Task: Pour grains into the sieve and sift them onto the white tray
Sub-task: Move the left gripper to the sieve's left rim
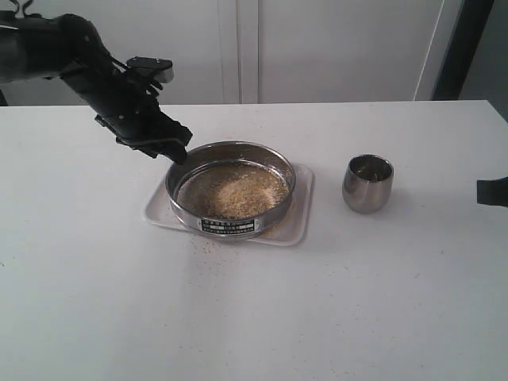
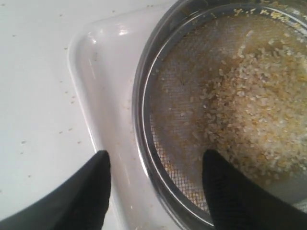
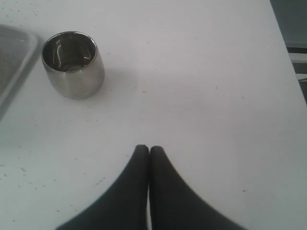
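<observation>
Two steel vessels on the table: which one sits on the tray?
The sieve, the wide shallow mesh-bottomed ring with grains in it, sits on the white tray. The small rounded cup stands apart on the bare table.

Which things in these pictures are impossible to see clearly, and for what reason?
- Exterior view: the label on the sieve is too small and blurred to read.
- Exterior and left wrist views: the sieve and the grains cover the middle of the white tray, so whatever fell through is hidden.
- Exterior view: the right gripper is cut off by the right edge.
- Right wrist view: reflections inside the cup hide whether any grains remain.
</observation>
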### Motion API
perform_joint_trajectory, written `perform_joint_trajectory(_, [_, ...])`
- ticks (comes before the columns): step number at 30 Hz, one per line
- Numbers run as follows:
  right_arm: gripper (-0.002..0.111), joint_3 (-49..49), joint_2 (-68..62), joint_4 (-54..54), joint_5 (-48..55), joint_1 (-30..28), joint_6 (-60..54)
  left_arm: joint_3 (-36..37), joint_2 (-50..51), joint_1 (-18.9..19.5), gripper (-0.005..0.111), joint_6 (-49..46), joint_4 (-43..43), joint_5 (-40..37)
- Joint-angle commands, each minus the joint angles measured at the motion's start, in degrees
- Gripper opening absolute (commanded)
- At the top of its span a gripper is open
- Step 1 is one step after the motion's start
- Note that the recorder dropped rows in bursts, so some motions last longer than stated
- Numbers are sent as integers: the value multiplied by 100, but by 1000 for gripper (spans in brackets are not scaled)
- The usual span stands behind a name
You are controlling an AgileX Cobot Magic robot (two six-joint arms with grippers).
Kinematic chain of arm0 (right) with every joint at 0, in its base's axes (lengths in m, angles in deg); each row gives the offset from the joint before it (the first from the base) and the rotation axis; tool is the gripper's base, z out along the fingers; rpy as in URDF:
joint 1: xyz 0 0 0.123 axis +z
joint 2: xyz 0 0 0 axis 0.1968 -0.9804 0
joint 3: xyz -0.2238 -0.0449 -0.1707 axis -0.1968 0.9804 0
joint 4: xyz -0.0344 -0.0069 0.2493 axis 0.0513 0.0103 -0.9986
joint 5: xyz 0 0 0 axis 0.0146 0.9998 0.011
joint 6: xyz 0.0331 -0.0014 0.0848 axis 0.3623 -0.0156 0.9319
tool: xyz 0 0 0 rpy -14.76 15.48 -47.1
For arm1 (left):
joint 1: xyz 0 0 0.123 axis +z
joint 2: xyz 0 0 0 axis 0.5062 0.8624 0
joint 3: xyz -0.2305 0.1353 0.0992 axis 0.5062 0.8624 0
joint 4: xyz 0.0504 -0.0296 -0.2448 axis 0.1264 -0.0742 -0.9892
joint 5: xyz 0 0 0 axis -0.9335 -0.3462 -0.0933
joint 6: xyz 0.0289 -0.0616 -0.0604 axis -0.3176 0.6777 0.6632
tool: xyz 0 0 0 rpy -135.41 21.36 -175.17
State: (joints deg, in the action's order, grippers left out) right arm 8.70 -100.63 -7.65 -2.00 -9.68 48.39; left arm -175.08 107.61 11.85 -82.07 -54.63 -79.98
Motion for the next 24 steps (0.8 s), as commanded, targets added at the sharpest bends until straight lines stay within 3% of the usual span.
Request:
perform_joint_trajectory(1, [0,17,49,-14,-52,-55,29,-305,265,-212,60,612,480,-39])
perform_joint_trajectory(10, [0,17,49,-14,-52,-55,29,-684,712,-212,60,825,599,-62])
perform_joint_trajectory(24, [0,17,49,-14,-52,-55,29,-697,930,-212,59,984,859,151])
